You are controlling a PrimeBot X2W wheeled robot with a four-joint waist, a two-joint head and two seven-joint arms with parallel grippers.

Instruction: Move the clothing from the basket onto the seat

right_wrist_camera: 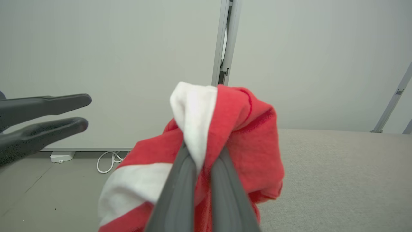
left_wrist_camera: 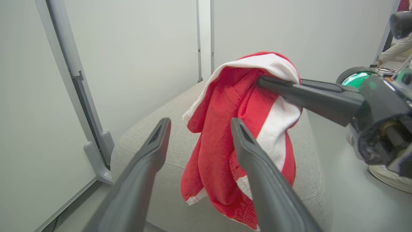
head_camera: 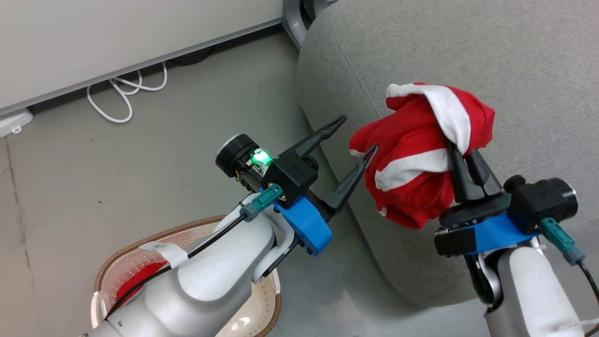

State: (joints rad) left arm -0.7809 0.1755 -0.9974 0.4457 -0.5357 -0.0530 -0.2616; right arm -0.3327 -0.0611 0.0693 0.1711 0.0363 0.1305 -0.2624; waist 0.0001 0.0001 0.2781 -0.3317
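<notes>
The right gripper (head_camera: 461,154) (right_wrist_camera: 202,151) has its two dark fingers pressed together on a red jersey (head_camera: 416,159) (right_wrist_camera: 244,122) (left_wrist_camera: 222,129), pinching a fold where a white band meets the red cloth. The jersey hangs bunched from that grip, draping down on both sides of the fingers, with mostly red folds lowest. It is held over the rounded corner of the grey seat (head_camera: 468,47); whether its lower folds touch the cushion cannot be told. Just beside it, toward the robot's left, the left gripper (head_camera: 360,132) (left_wrist_camera: 200,121) holds nothing; its fingers are spread wide apart and point at the hanging cloth, with the nearer fingertip close to the jersey's edge. Behind the left forearm the basket (head_camera: 140,260) stands on the grey floor (head_camera: 140,154), well apart from the seat, with more red clothing (head_camera: 128,285) lying inside it. A white cable (head_camera: 126,93) loops on the floor by the wall.
</notes>
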